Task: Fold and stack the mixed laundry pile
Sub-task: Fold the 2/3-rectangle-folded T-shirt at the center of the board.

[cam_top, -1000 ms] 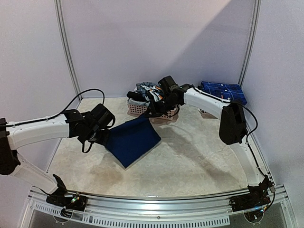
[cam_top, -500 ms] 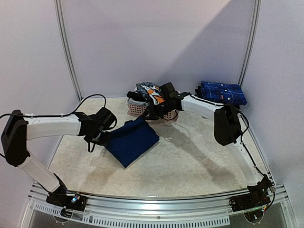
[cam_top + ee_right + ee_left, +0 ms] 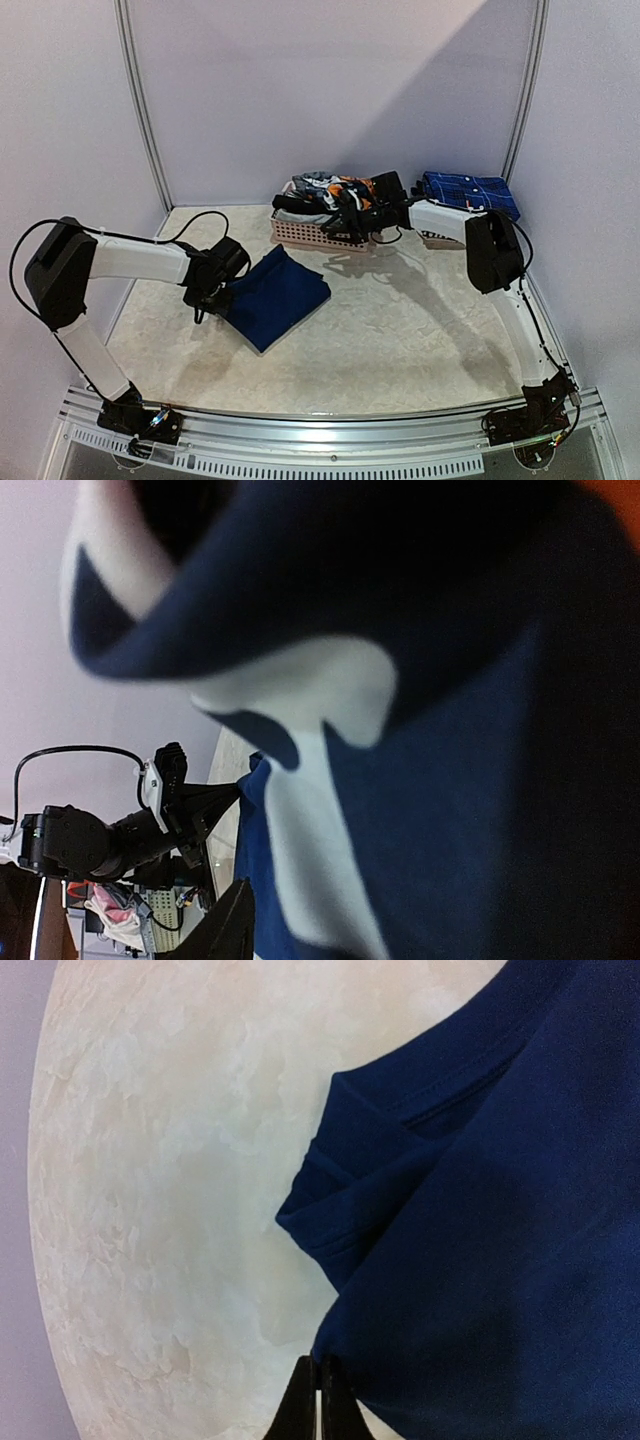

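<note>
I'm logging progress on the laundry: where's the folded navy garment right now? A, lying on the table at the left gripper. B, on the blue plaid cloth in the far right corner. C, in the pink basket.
A: the navy garment lies on the table, with its corner at the tips of the left gripper.

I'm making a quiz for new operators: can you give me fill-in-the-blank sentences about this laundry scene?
The left hand grips a folded garment whose colour is ___.
The right hand is open in front of the laundry pile, which sits in a pink ___.
The blue plaid garment lies in the far ___ corner.
Missing words: navy; basket; right.
</note>
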Motion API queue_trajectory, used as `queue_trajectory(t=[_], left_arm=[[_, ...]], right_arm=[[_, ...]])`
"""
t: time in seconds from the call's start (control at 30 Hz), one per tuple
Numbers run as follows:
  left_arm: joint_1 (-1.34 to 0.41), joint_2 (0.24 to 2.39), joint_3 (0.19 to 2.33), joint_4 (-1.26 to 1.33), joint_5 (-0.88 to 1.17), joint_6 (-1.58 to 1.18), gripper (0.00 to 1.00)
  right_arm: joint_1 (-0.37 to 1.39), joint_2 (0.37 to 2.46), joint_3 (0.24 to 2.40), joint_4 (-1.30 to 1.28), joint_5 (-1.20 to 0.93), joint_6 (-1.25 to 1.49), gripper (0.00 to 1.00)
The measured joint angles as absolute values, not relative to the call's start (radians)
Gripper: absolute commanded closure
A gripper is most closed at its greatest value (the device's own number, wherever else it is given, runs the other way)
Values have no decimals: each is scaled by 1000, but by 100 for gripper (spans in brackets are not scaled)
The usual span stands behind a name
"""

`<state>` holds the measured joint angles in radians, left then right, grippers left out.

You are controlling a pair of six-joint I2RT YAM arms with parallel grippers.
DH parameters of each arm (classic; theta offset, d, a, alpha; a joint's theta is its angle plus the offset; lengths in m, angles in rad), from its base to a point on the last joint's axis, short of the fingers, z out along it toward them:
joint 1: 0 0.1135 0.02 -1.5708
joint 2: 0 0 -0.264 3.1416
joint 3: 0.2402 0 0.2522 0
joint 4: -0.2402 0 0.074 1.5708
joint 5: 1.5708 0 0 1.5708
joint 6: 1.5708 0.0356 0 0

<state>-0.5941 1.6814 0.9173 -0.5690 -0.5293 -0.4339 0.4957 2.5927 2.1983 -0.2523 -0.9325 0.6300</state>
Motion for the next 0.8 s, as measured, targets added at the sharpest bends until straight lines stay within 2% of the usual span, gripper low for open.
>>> queue_trajectory(t=[0.63, 0.8], left_arm=[[-584, 1743, 976, -558, -532, -434, 100], [-584, 1745, 985, -559, -540, -437, 95]], right_arm=[[495, 2299, 1901, -368, -787, 430, 44], [495, 2255, 1835, -385, -753, 397, 45]])
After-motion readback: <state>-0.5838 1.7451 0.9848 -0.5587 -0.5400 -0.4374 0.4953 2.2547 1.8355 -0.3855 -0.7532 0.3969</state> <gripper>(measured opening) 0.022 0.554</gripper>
